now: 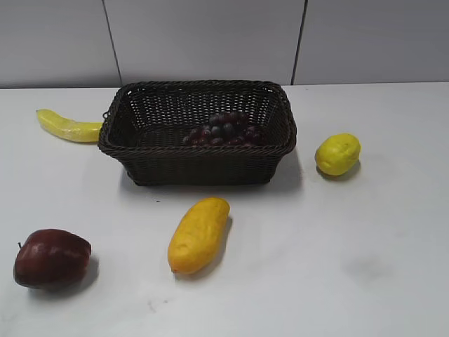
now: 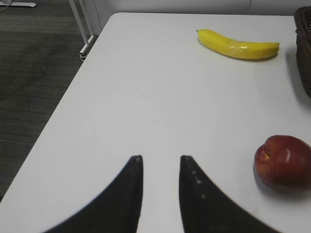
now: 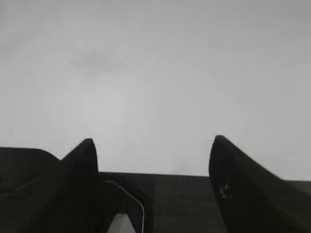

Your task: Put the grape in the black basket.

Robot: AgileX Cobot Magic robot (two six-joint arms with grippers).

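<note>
The grape (image 1: 224, 129), a bunch of small dark purple-red grapes, lies inside the black basket (image 1: 198, 159) toward its right half. The basket stands at the back middle of the white table; its edge shows at the right border of the left wrist view (image 2: 304, 48). Neither gripper shows in the exterior view. My left gripper (image 2: 161, 158) is open with a narrow gap and empty, over bare table left of the apple. My right gripper (image 3: 152, 141) is open wide and empty, over the table's near edge.
A banana (image 1: 68, 127) lies left of the basket, also in the left wrist view (image 2: 237, 44). A dark red apple (image 1: 51, 258) sits front left, also in the left wrist view (image 2: 284, 160). A yellow mango (image 1: 198, 234) lies in front of the basket, a lemon (image 1: 337, 154) to its right.
</note>
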